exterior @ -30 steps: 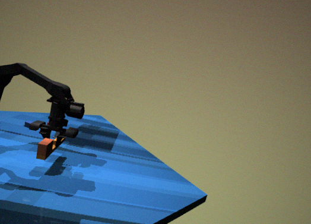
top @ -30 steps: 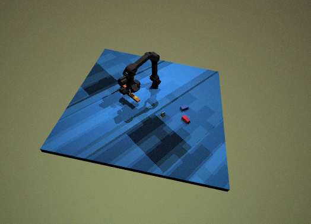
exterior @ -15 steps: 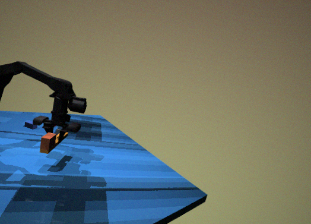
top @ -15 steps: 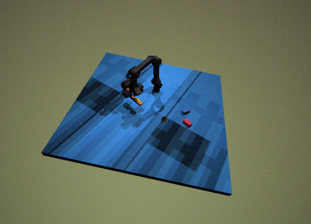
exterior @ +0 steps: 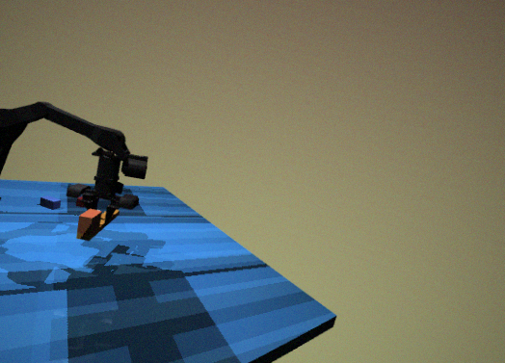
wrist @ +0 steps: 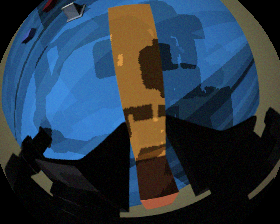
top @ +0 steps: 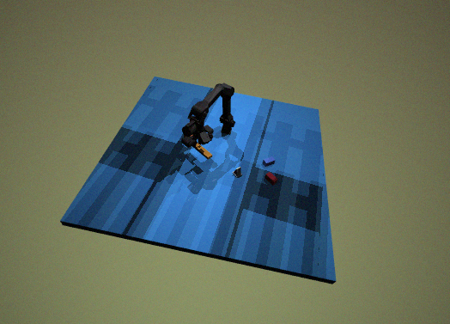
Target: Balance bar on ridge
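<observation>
The orange bar [top: 204,151] [exterior: 89,222] [wrist: 133,40] is held in the air above the table, with shadows on the table below. My gripper [top: 196,144] [exterior: 102,210] [wrist: 145,123] is shut on the bar, with one dark finger on each side in the wrist view. A long part of the bar reaches out past the fingers, and its reddish end shows at the bottom of that view. The small grey ridge [top: 237,173] [wrist: 72,11] stands on the table, apart from the bar. I cannot make out the ridge in the exterior view.
A blue block [top: 269,162] [exterior: 50,202] [wrist: 28,35] and a red block [top: 270,178] [exterior: 80,201] [wrist: 49,4] lie beyond the ridge from my gripper. The table [top: 180,226] [exterior: 251,292] is blue with dark patches and shadows.
</observation>
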